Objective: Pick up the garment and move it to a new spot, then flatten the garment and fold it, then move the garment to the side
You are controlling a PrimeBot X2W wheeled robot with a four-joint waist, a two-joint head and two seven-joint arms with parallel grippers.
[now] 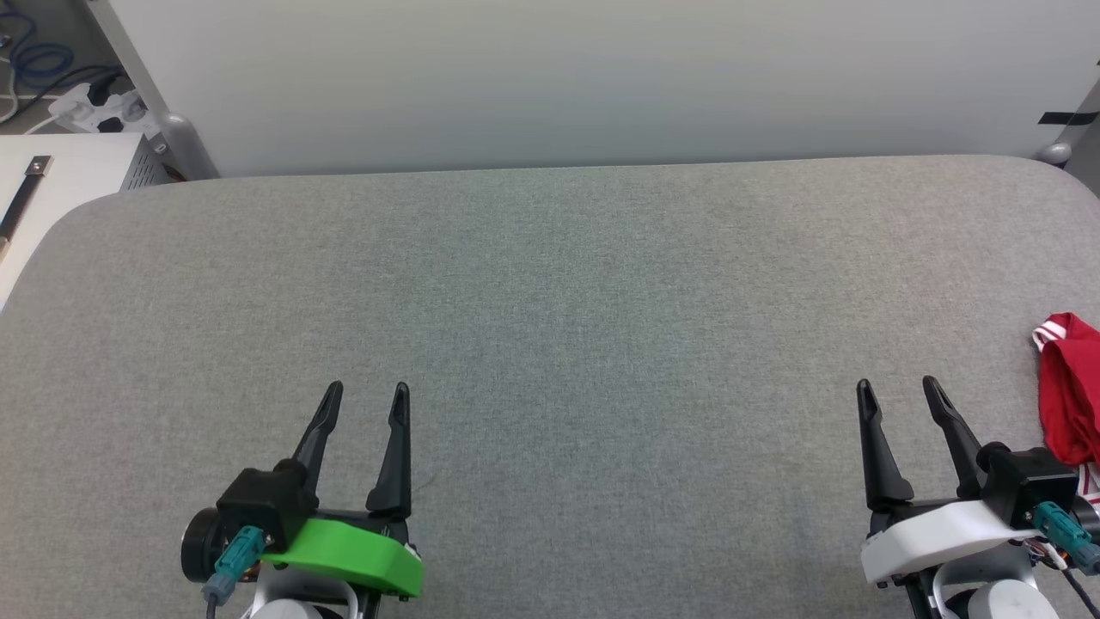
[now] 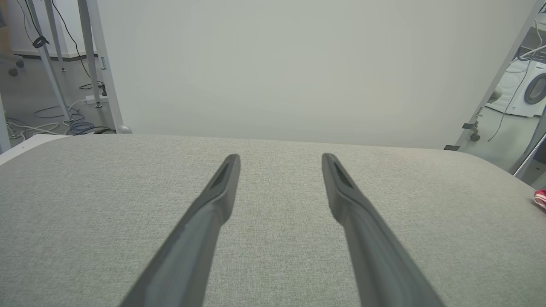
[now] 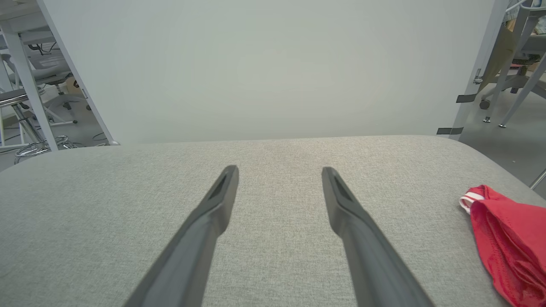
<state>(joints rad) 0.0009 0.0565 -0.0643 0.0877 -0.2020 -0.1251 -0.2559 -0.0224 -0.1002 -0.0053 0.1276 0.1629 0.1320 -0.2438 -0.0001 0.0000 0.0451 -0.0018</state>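
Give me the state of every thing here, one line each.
left gripper: open, holding nothing.
right gripper: open, holding nothing.
garment: bunched up, not flat, lying on the table at its right side, just right of the right gripper, not gripped.
table: grey cloth top, bare between the two grippers.
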